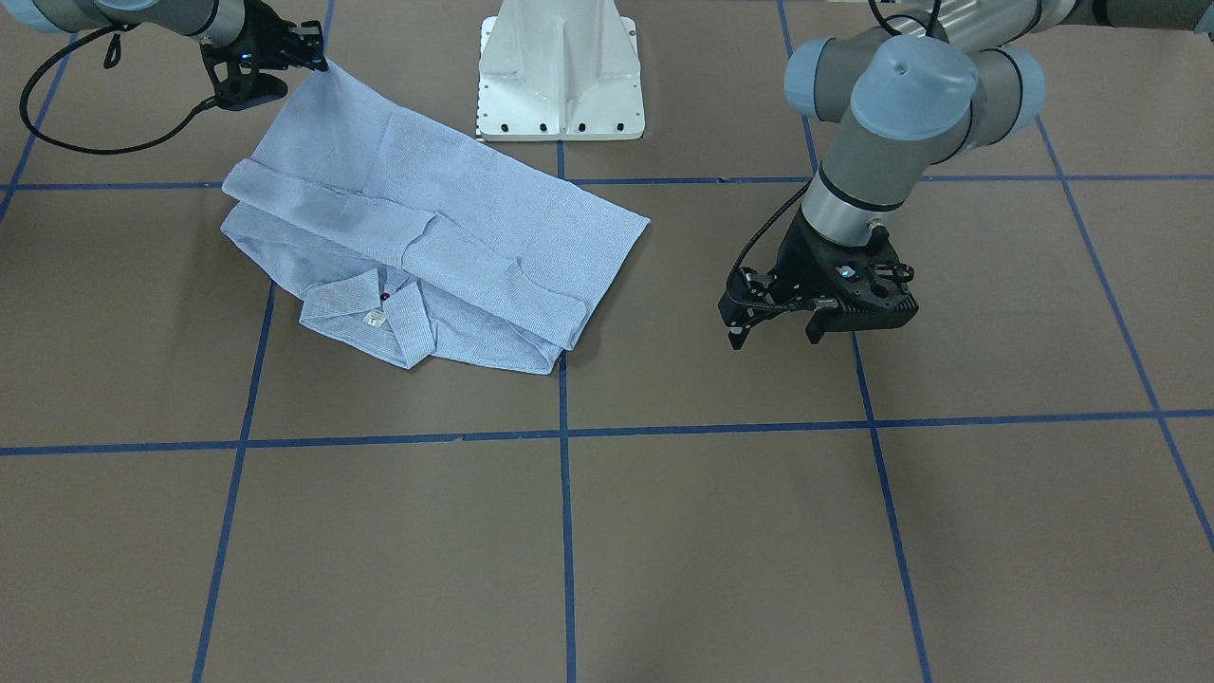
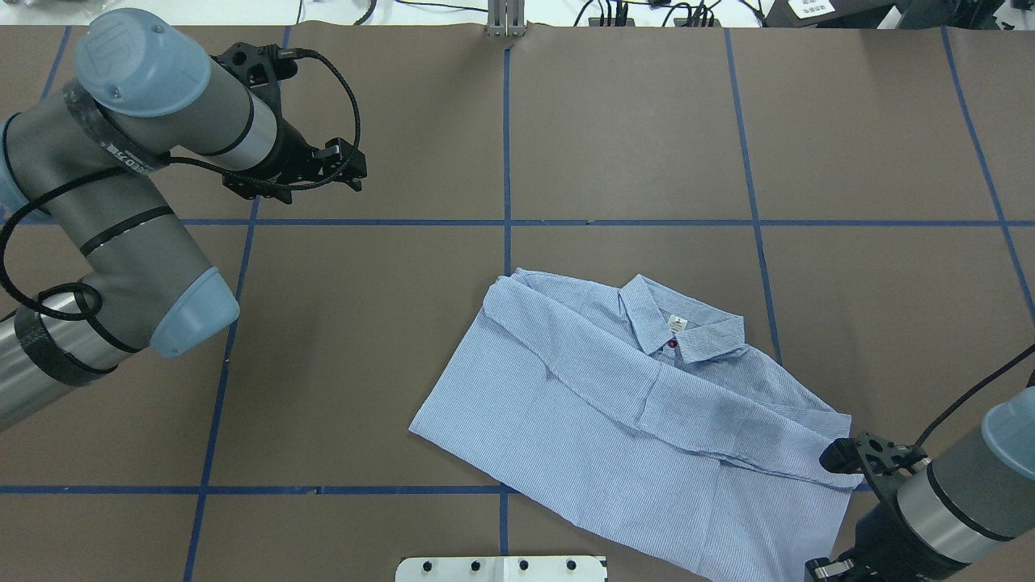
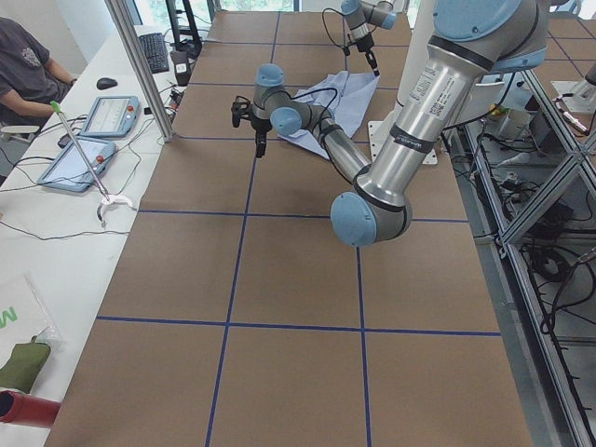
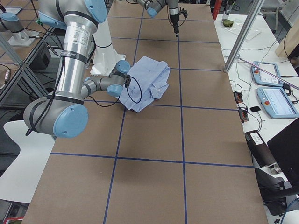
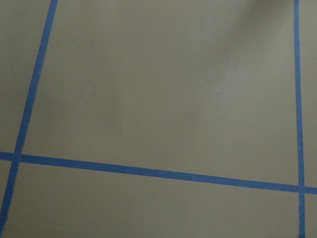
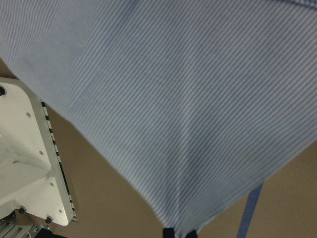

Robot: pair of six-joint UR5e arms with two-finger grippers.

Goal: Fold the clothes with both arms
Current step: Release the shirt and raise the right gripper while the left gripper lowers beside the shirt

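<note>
shirt: the light blue-and-white finely striped long-sleeved button-up shirt [image 2: 614,412] lies on the brown table [image 2: 614,129], which is crossed by blue tape lines [image 2: 505,162]. its sleeves are folded across the body. in the overhead view it sits at about 4 o'clock from the table's middle, near the white pedestal base [image 2: 501,568].
long axis: in that view it runs roughly from 10 to 4 o'clock, and the collar [image 2: 679,331] with its white label is on the 12 o'clock long edge.
right gripper: the black two-finger right gripper [image 1: 318,59] is clamped on the corner at the shirt's 4 o'clock end. that corner is raised off the table and the cloth slopes up to it.
left gripper: the black two-finger left gripper [image 1: 775,334] hangs over bare table with its fingers apart, holding nothing, well apart from the shirt.
key relation: from the left gripper the shirt lies toward 4 o'clock in the overhead view. the free 10 o'clock end is the part nearest it, so the left arm is nearer that end while the right arm holds the other.
step, as i judge it: one corner is gripped, and the left gripper must reach a free corner before both arms can fold.
risk: lifting with one arm alone could drag the folded sleeves loose.
</note>
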